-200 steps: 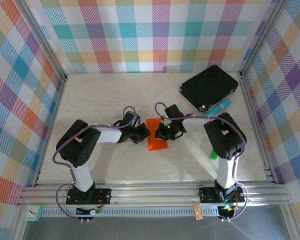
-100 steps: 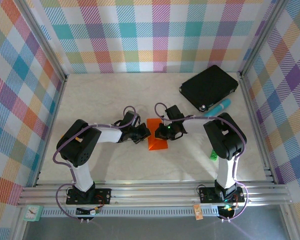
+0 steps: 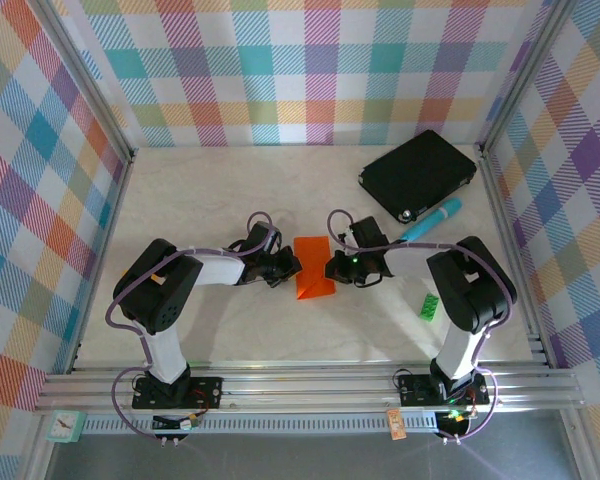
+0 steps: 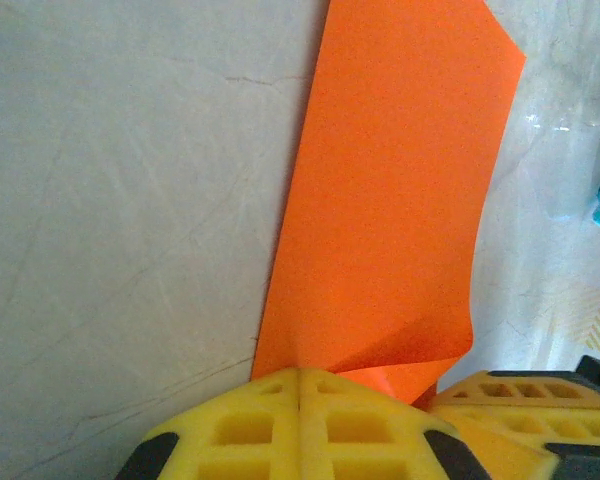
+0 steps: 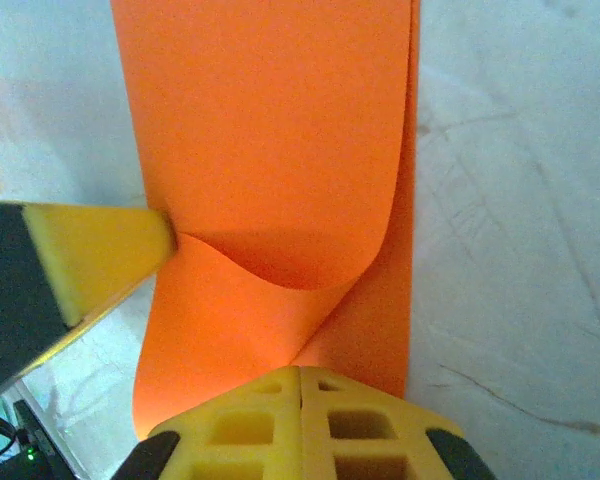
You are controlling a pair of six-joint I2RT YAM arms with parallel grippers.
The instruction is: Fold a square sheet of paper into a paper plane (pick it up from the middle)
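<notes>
Two tools met at the folded square sheet of paper (image 3: 315, 270), which lay as a narrow orange strip on the worktop (image 3: 200, 200), mid-way between the arms and a little nearer than centre. On the left, the left tool (image 3: 285, 268) had not shifted over the last second: its yellow fingers were pressed together, with no gap, their tips on the strip's left edge. In the wrist views the upper layer of the sheet bowed up off the lower one, so the crease was not yet flat.

On the right, the right tool (image 3: 338, 268), almost closed, had slid off the top of the strip to its right edge while its arm swung out to the right. Whether either tool actually pinched paper I could not tell. I judged that a crease pass had just ended, leaving the plane at an early fold.

Further right, the green block (image 3: 429, 306) and the black pad (image 3: 418, 175) stayed well apart from the work.
</notes>
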